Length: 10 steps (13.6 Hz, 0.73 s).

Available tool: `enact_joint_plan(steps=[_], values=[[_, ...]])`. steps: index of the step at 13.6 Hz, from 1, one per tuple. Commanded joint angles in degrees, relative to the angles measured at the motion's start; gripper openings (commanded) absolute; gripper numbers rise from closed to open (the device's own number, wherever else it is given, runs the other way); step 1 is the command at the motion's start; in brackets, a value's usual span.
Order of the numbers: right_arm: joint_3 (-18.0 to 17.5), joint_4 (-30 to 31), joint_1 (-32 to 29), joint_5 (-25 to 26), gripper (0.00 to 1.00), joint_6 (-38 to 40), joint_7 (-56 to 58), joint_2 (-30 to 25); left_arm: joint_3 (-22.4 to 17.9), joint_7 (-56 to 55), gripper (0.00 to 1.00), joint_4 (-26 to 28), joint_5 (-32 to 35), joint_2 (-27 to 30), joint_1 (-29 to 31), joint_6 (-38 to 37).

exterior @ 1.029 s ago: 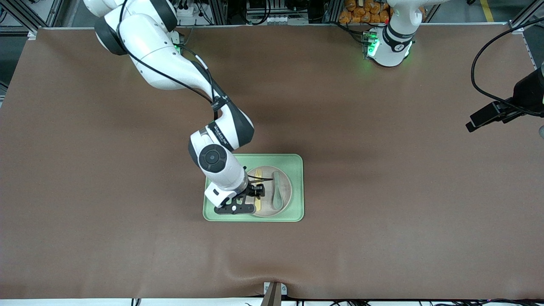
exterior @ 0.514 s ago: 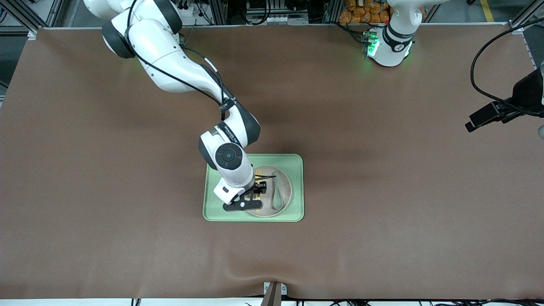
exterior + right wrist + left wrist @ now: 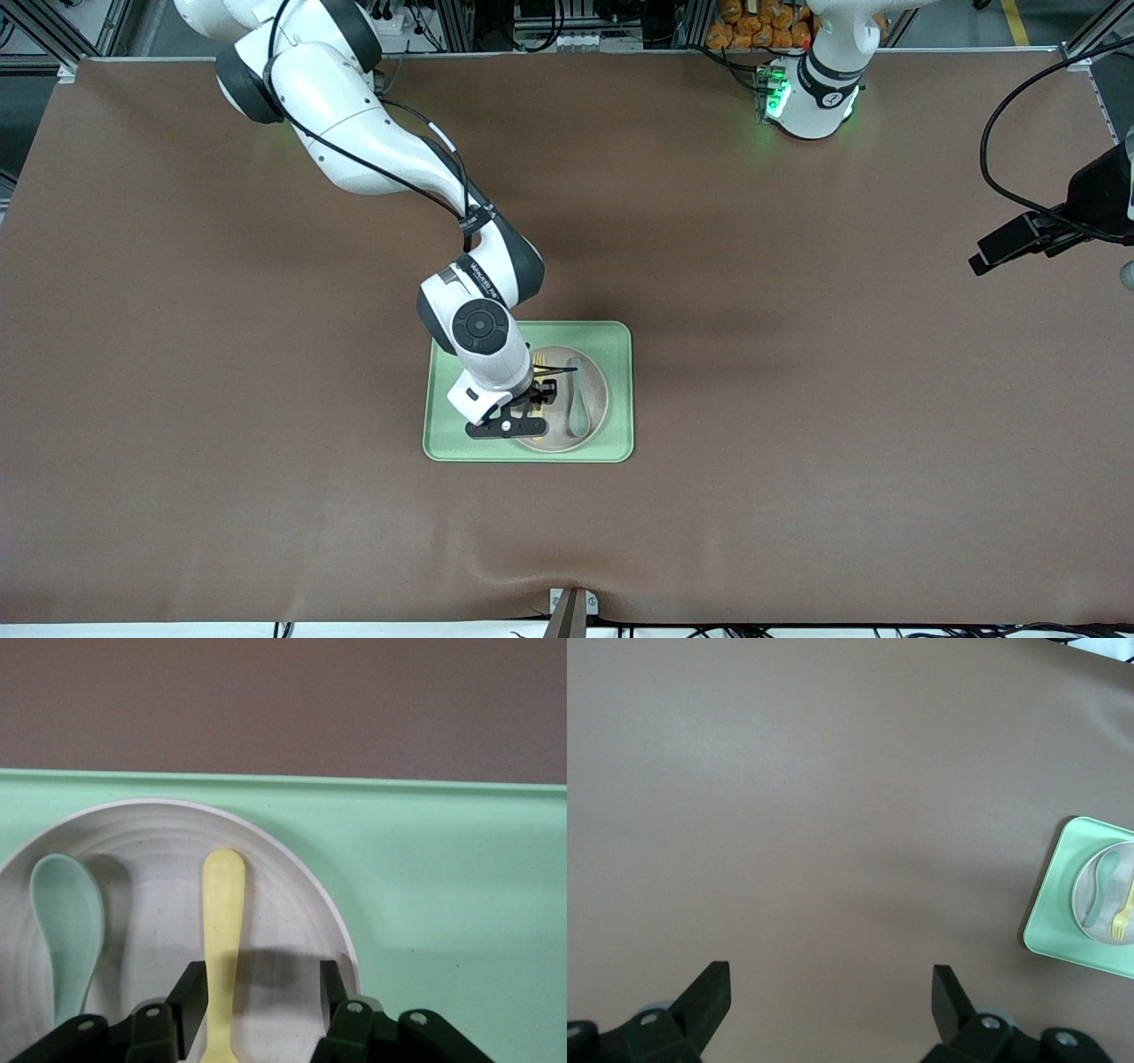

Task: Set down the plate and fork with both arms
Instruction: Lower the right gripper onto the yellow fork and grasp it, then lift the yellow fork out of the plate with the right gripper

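Barely shifted since half a second ago, the right claw hangs low over the plate, open, its fingers straddling the fork without gripping (spoon beside it). Plate sits in the green tray on the table. Best to centre on the handle, then close. Left claw waits open over bare table. No writing is legible.

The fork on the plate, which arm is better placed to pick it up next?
Right. The right gripper hangs open over the plate, its fingers either side of the fork. The left gripper waits open over bare table, away from the tray.
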<state>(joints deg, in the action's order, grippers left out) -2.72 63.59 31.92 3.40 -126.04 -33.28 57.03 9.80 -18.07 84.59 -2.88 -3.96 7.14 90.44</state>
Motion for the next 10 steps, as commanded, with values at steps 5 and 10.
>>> enact_joint_plan(steps=[5,10], values=[[0.35,-1.71,1.74,1.09,0.56,-0.25,-3.46,2.21,0.31,0.75,1.0,1.19,1.21,1.23,0.07,-0.09],[0.35,-1.71,2.0,1.09,0.47,-0.25,-3.81,2.56,0.31,0.75,1.0,0.93,1.21,1.23,0.16,0.61]])
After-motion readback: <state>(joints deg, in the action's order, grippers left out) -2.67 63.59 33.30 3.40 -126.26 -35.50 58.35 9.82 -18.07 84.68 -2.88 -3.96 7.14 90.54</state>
